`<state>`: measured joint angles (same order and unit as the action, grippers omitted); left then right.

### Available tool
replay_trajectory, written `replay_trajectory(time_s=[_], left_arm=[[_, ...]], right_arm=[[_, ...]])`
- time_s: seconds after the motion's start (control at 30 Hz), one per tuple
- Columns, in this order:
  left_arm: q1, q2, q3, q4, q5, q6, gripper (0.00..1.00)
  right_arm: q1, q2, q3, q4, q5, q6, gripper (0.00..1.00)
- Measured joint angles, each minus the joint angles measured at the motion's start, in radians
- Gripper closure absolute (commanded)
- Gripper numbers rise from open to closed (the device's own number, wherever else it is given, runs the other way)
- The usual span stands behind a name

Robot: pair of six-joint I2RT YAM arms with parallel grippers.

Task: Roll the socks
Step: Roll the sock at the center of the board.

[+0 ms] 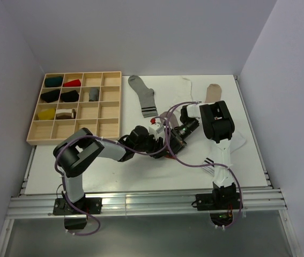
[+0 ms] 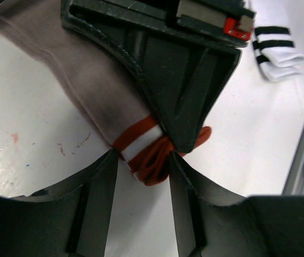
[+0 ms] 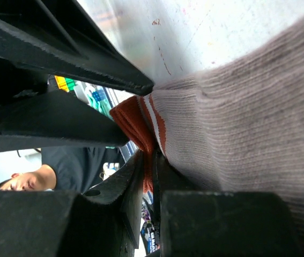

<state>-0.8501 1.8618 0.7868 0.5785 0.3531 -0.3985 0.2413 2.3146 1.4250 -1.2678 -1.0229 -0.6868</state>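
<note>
While tight on the taupe sock [image 2: 87, 80] cuff, right pincer [image 3: 149, 160]; left pincer [image 2: 142, 158] apart astride it.

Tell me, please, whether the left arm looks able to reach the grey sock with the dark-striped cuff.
Probably yes: the grey sock lies uncovered beyond the left gripper, which stands open around the cuff of the taupe sock, which the right gripper clamps.

Plain pale walls [image 1: 141, 37] box in a white table [image 1: 114, 174]. A wooden divided tray [image 1: 109, 111] lies well left of the left gripper [image 2: 142, 160]. The light is even.
</note>
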Motion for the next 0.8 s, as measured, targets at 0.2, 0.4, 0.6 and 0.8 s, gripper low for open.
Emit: replay_trajectory(time_s=[0.2, 0.4, 0.6, 0.8], left_arm=[[-0.014, 0.018, 0.031, -0.027, -0.039, 0.021, 0.59], [-0.024, 0.026, 0.059, -0.056, -0.072, 0.013, 0.87], [-0.042, 0.029, 0.087, -0.102, -0.125, -0.007, 1.00], [-0.075, 0.029, 0.135, -0.195, -0.208, -0.051, 0.97]], right_arm=[[0.000, 0.000, 0.000, 0.000, 0.001, 0.000, 0.94], [0.000, 0.000, 0.000, 0.007, 0.001, 0.010, 0.93], [0.000, -0.003, 0.000, 0.021, 0.006, 0.029, 0.93], [-0.002, -0.053, -0.040, 0.089, 0.048, 0.117, 0.91]])
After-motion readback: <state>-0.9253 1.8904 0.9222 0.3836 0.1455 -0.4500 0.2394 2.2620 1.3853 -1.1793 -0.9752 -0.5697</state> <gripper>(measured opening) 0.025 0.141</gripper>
